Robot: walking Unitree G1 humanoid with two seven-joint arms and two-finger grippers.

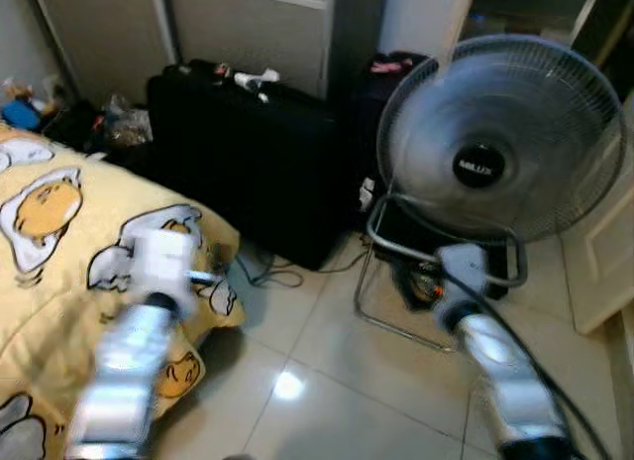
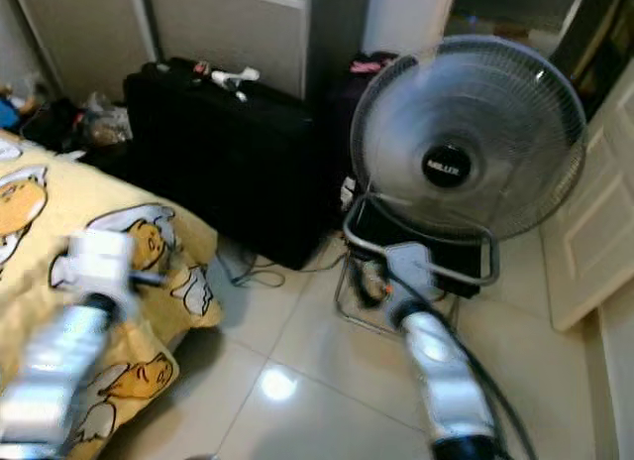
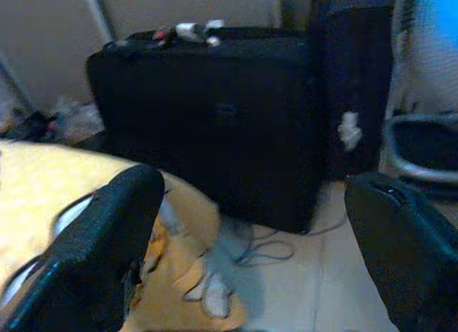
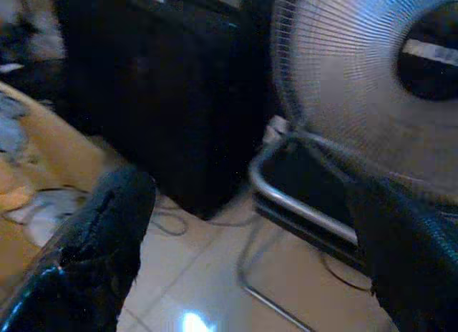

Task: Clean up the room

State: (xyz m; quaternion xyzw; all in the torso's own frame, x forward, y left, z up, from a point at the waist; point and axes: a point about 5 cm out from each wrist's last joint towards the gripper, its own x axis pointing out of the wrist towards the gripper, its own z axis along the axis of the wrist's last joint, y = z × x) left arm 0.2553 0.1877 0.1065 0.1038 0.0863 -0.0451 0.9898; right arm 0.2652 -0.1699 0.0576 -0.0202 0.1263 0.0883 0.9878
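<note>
A bed with a yellow cartoon-print cover (image 1: pixel 59 282) is on my left, and my left arm (image 1: pixel 139 331) reaches over its corner. My left gripper (image 3: pixel 254 203) is open with nothing between its fingers, facing a large black suitcase (image 3: pixel 215 117). Small white and red items (image 1: pixel 253 80) lie on top of the suitcase (image 1: pixel 248 153). My right arm (image 1: pixel 500 366) stretches toward a standing fan (image 1: pixel 495 133). My right gripper (image 4: pixel 254 210) is open and empty, pointing at the fan's metal base (image 4: pixel 300 203).
Loose clutter and a bag (image 1: pixel 119 123) are piled in the corner by the wall. Cables (image 1: pixel 267 272) trail on the tiled floor (image 1: pixel 327 381) between the bed and suitcase. A second dark bag (image 1: pixel 381 78) stands behind the fan. A white door (image 1: pixel 604 252) is at the right.
</note>
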